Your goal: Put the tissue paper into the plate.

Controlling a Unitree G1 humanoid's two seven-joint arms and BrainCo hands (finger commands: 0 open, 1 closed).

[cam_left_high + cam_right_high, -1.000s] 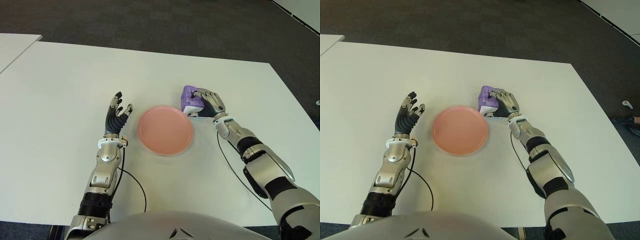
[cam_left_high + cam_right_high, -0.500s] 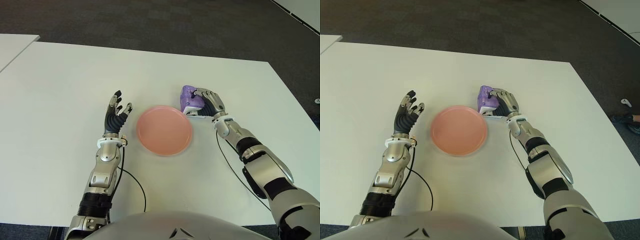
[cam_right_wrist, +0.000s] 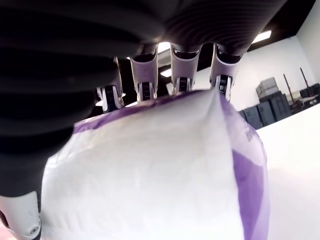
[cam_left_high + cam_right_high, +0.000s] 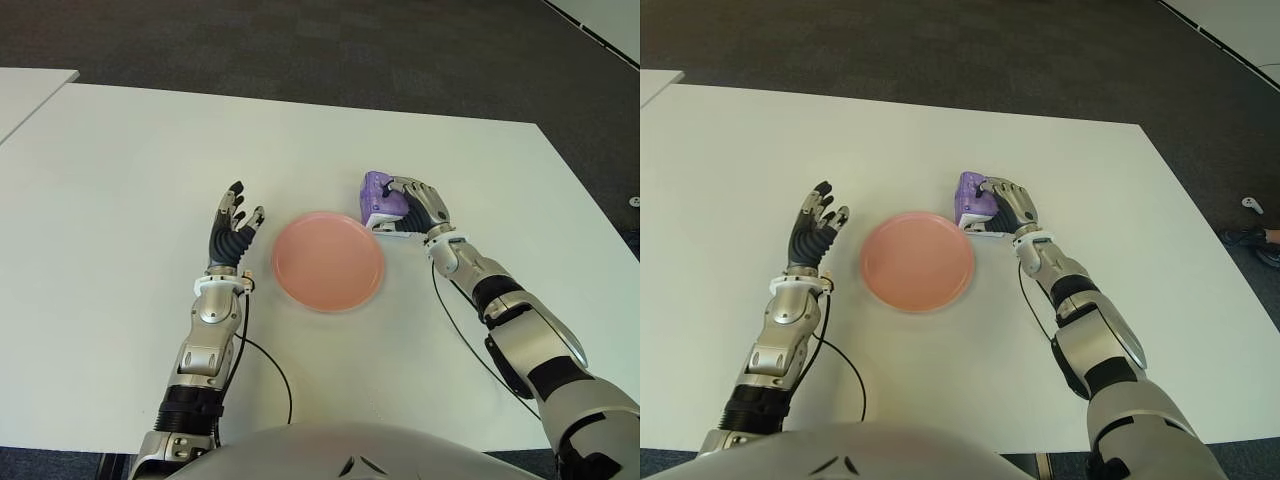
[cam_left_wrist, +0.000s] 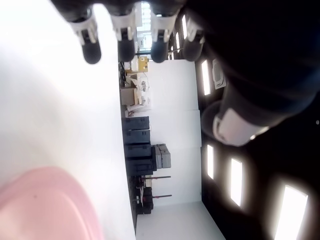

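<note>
A purple and white tissue pack (image 4: 378, 196) stands on the white table (image 4: 120, 180), just beyond the right rim of the pink plate (image 4: 328, 260). My right hand (image 4: 418, 205) is shut on the pack; in the right wrist view the pack (image 3: 150, 170) fills the palm with fingertips (image 3: 180, 82) curled over its top. Left of the plate, my left hand (image 4: 234, 232) shows with its fingers spread and nothing in them. The plate holds nothing, and its rim (image 5: 45, 205) also appears in the left wrist view.
A second white table's corner (image 4: 30, 85) shows at the far left. Dark carpet (image 4: 330, 50) lies beyond the table's far edge. Thin black cables (image 4: 275, 370) run along both forearms over the table.
The plate has shifted slightly left and away from the tissue pack in the eye views. Both hands stay almost where they were.
</note>
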